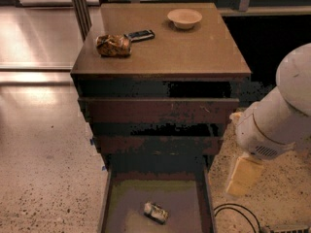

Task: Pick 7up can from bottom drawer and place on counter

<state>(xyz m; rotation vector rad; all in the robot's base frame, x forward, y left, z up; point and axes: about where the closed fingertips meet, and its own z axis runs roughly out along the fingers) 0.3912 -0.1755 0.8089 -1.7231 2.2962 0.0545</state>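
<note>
**Approach step: the can is not yet grasped**
The small whitish-silver 7up can [156, 212] lies on its side in the long, pulled-out bottom drawer [127, 198]. The pale yellowish claw [241, 176] hangs right of the drawer, apart from the can; it is open. It likely must next swing left and descend over the can, then lift it to the brown wooden surface [170, 52].

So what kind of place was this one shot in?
Probably an office or lab-like indoor room rather than a home: a pale speckled floor, a lone brown cabinet with its bottom drawer pulled out holding a 7up can, and a cable on the floor. The gripper hangs beside the cabinet.
</note>
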